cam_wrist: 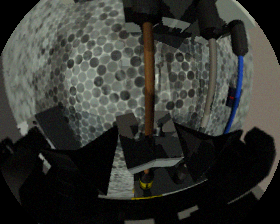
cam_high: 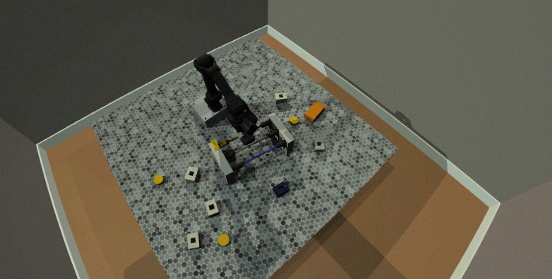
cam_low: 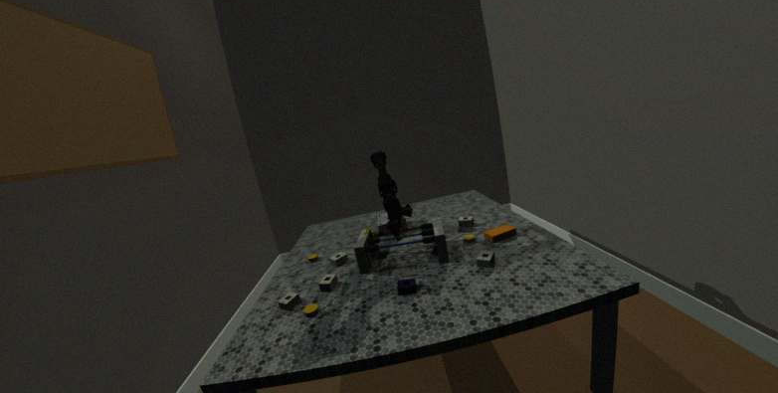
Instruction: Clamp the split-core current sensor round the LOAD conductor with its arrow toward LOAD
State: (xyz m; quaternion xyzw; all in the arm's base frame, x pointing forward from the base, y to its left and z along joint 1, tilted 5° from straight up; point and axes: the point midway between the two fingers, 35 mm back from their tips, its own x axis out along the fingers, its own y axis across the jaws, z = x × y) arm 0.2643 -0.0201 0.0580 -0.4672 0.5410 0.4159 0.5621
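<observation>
The fixture holds three parallel conductors between two grey end plates: a copper one, a grey one and a blue one. A yellow LOAD marker sits at the left end of the copper conductor. My gripper is down over the copper conductor and shut on the dark split-core sensor, which sits round that conductor. In the top and exterior views my fingers hide the sensor. Its arrow does not show.
The arm's base stands behind the fixture. An orange block, yellow discs, several pale square blocks with holes and a dark blue block lie around.
</observation>
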